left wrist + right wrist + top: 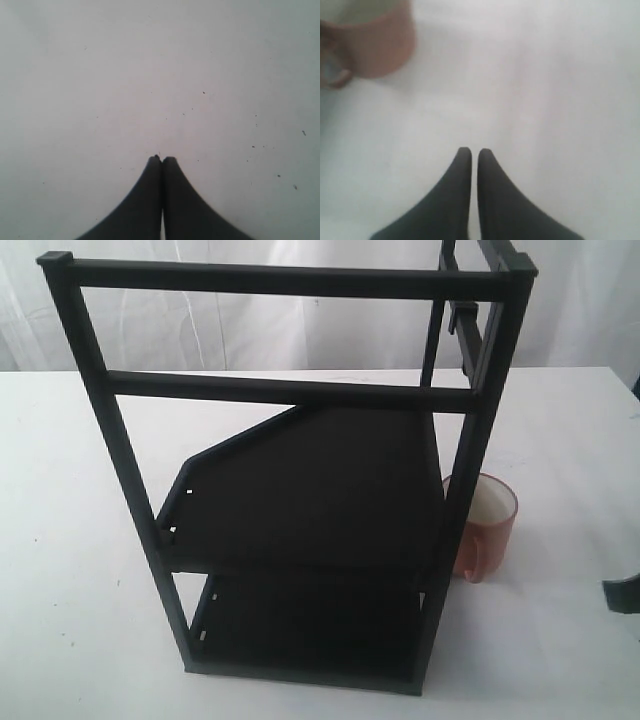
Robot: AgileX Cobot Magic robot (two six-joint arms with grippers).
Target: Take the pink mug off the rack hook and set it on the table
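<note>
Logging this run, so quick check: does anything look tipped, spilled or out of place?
Nothing stands out. The pink mug stands upright on the table beside the rack, with no spill around it, and the rack hook is bare.

Table (70,570): white, flat, plain, reaching past the rack on both sides and back to a pale curtain (250,330). Close up, the surface carries scattered small dark specks (203,92).

Rack (300,390): black square-bar frame, standing upright on its base at mid-table.

Pink mug (495,535): upright on the tabletop, mouth up, white inside showing, handle turned toward the near edge. It sits just beside the rack's right front post, which hides its left side; contact with the post cannot be told. A faint shadow lies around its foot.
</note>
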